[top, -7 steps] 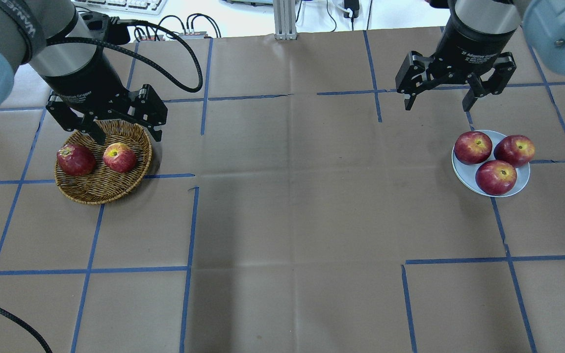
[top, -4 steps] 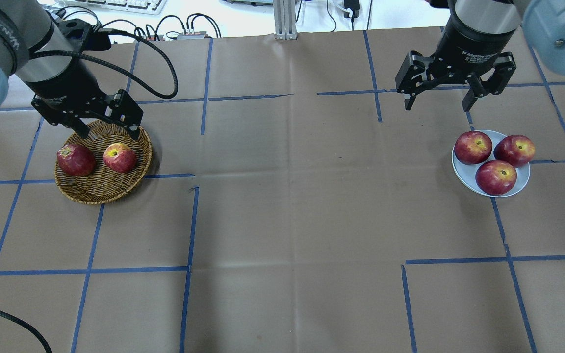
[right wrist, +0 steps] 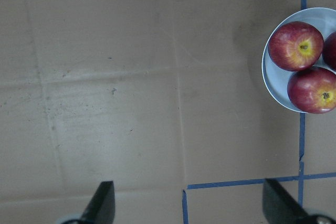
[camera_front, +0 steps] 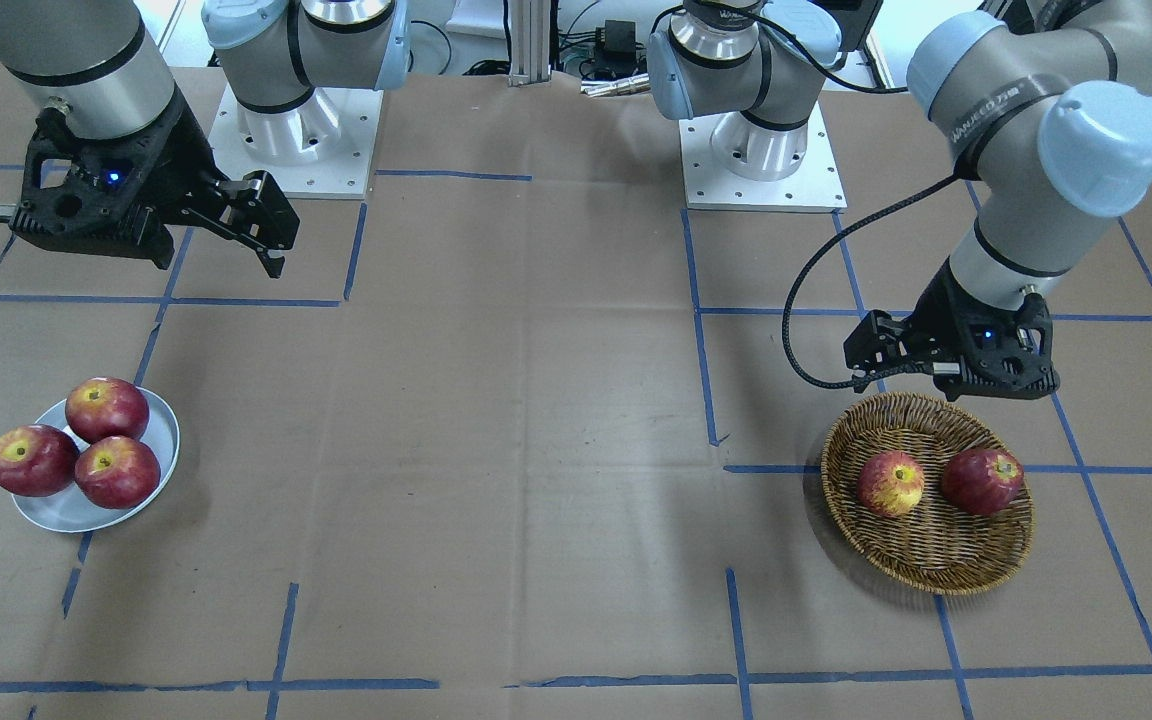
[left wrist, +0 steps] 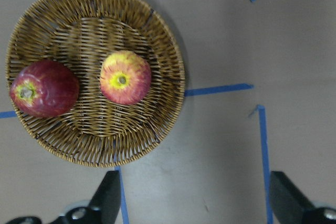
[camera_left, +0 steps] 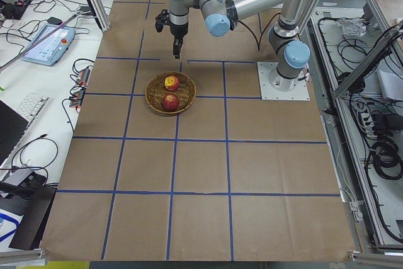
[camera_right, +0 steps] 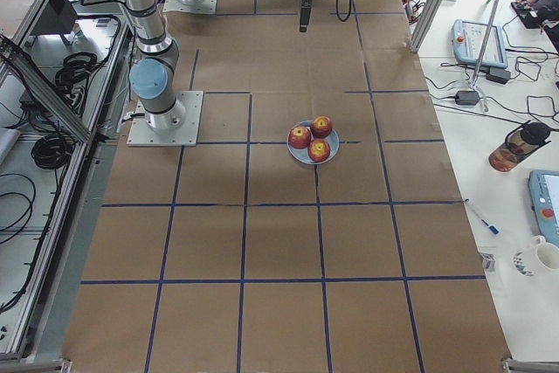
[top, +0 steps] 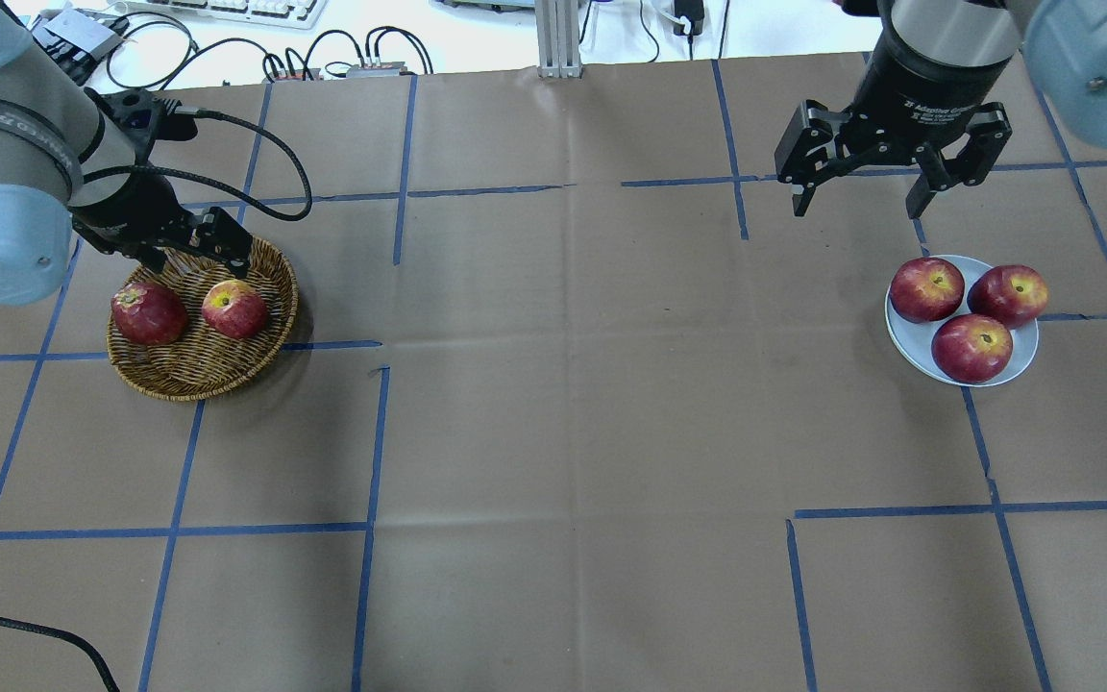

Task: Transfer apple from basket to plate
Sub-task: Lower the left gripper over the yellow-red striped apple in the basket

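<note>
The pale red-and-yellow apple [top: 234, 308] lies in the brown wicker basket [top: 203, 384] on the table's left, beside a dark red apple [top: 149, 313]. My left gripper [top: 196, 261] is open and empty, over the basket's rim on the robot's side, apart from both apples. In the left wrist view the apple [left wrist: 125, 77] and basket [left wrist: 168, 35] sit ahead of the open fingers [left wrist: 107, 198]. The pale plate [top: 909, 341] on the right carries three red apples. My right gripper [top: 858, 207] is open and empty, off the plate's rim on the robot's side.
The three apples [top: 971, 346] cover most of the plate [camera_front: 86, 515]. Blue tape lines cross the brown paper table cover. A cable loops from the left wrist [top: 265, 154]. Cables and a keyboard [top: 236, 10] lie past the table edge.
My left gripper has come down towards the basket and to the left, still open. The right arm and the apples have not moved.
</note>
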### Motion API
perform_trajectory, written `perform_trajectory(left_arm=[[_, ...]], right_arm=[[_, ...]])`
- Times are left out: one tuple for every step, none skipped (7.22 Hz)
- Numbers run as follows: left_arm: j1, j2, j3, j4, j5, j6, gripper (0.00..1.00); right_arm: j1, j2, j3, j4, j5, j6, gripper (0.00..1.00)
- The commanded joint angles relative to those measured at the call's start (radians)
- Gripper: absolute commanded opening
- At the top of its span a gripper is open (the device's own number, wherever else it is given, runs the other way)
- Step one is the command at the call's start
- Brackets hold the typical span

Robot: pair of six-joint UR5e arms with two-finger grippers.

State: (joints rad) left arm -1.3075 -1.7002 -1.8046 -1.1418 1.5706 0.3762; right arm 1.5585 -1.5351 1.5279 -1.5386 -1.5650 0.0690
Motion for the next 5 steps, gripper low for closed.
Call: perform_trajectory(left_arm=[[0.045,-0.082,-0.001,0.062,-0.004,0.052,0.99],[0.048,-0.111,-0.013,0.082,-0.026,0.09,0.99],[0.05,-0.149,0.002,0.1,-0.032,0.107,0.99],[0.051,-0.179,0.007,0.108,-0.031,0.122,0.99],[0.051,-0.187,0.001,0.123,-0.032,0.128,0.99]], right_arm=[[0.0,0.001,0.0,0.0,0.0,0.0,1.0],[0.0,0.001,0.001,0.002,0.0,0.0,1.0],[0.0,0.001,0.003,0.0,-0.001,0.0,1.0],[0.0,0.001,0.002,0.0,-0.001,0.0,1.0],[0.0,0.001,0.0,0.002,-0.001,0.0,1.0]])
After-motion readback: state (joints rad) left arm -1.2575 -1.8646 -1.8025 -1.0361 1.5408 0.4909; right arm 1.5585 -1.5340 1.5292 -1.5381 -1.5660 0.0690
